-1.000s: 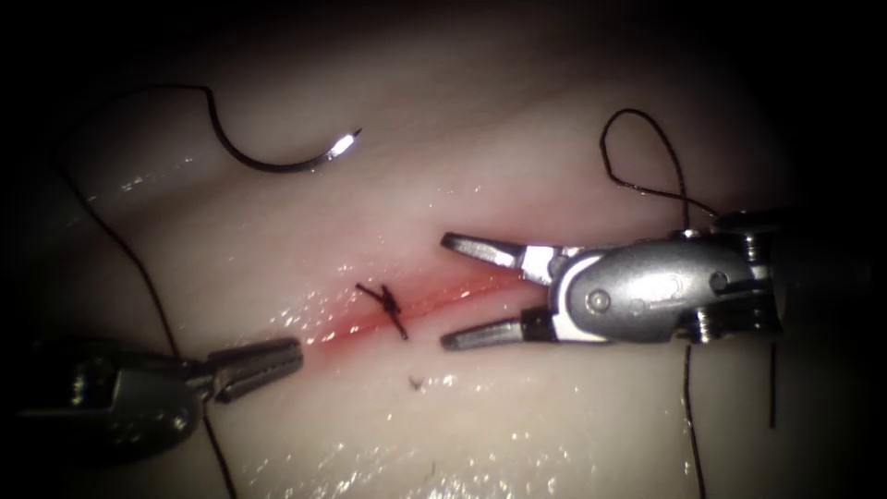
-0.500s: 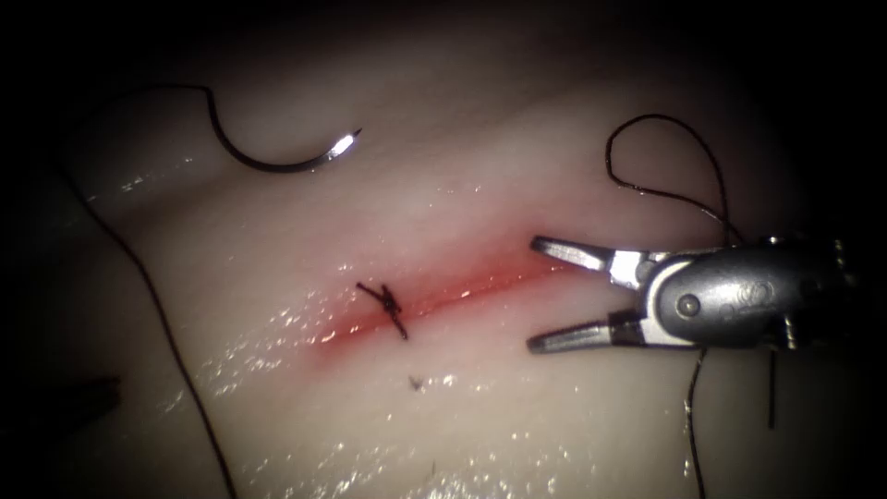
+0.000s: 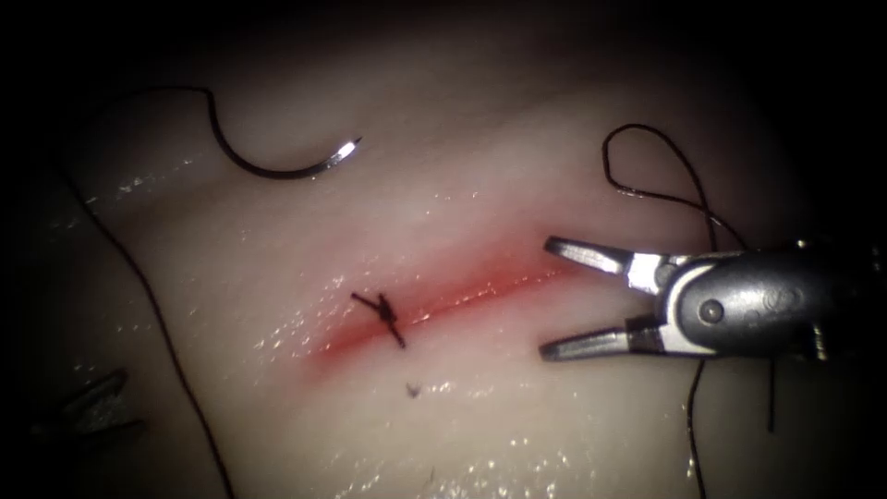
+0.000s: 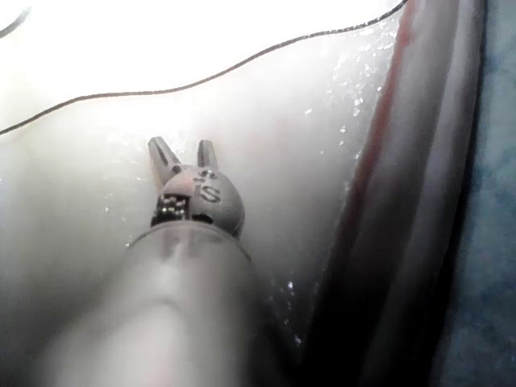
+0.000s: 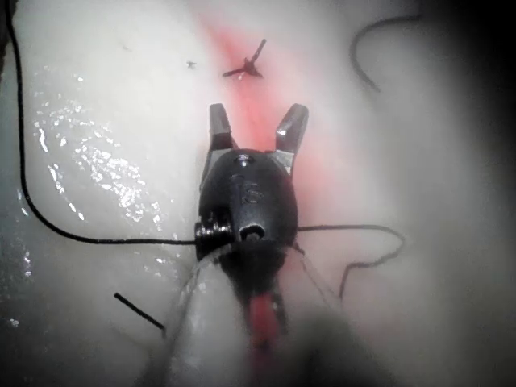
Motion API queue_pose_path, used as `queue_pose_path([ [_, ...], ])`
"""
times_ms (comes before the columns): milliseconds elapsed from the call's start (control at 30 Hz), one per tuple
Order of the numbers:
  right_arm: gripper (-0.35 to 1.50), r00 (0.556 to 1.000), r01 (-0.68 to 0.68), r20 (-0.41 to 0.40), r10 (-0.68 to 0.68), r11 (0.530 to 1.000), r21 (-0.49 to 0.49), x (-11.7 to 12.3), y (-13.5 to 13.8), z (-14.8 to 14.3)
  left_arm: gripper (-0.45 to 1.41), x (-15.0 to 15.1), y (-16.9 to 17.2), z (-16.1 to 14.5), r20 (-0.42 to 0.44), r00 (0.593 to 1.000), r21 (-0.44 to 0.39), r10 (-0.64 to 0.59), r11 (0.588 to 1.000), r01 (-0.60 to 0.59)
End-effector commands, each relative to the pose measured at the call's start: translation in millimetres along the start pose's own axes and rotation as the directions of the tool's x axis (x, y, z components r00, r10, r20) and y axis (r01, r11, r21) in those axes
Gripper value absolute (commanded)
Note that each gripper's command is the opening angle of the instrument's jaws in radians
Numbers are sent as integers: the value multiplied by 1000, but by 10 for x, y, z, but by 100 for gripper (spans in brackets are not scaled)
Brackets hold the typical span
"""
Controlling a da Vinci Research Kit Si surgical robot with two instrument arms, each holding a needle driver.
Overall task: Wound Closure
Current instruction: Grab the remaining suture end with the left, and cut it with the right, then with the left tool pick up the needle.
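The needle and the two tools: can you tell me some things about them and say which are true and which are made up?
1. The needle lies loose on the tissue, held by no tool. True.
2. The right tool has its jaws clamped shut on the needle. False: its jaws stand open over the right end of the cut and hold nothing.
3. A tied stitch crosses the cut. True.
4. The left tool grips the thread. False: its jaws are a little open and empty, with the thread lying on the tissue beyond them.
5. The needle is stuck into the cut. False: it rests up and to the left of the cut, its tip lying on the surface.
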Motion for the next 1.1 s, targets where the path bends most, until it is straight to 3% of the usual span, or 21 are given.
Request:
queue_pose_path([
  [33,148,1000,0,-3,0,1000,3,0,-4,8,26,-2,5,0,5,1000,-7,-19,1000,19],
  [200,148,1000,5,-5,-5,1000,0,1,-7,7,31,-10,1,-24,-3,980,-36,-197,980,197],
  [300,148,1000,5,-4,-5,1000,-2,2,-8,8,53,-19,-5,-29,-14,934,-96,-358,930,355],
  [367,148,1000,-1,-3,1,1000,-3,2,-8,9,49,-28,-10,-30,-18,913,-130,-407,907,402],
  [467,148,1000,-7,-3,7,1000,-4,3,-9,10,56,-40,-14,-29,-10,849,-152,-529,840,521],
  [633,148,1000,-13,0,13,1000,-3,4,-11,9,53,-38,-18,-28,-5,840,-191,-543,825,532],
  [767,148,999,-49,3,49,999,-1,4,-11,9,54,5,-28,-28,-65,854,-201,-516,845,495],
  [867,145,998,-49,49,47,999,22,8,-9,7,58,53,-42,-26,-129,861,-189,-493,864,467],
  [933,133,993,-50,110,45,998,42,15,-8,0,59,88,-55,-23,-147,869,-174,-472,877,448],
  [1000,108,987,-65,151,54,996,67,21,-6,-10,59,121,-71,-15,-158,885,-156,-438,896,416],
  [1100,106,980,-88,184,75,994,63,29,2,-28,54,155,-93,2,-160,914,-100,-373,927,361],
])
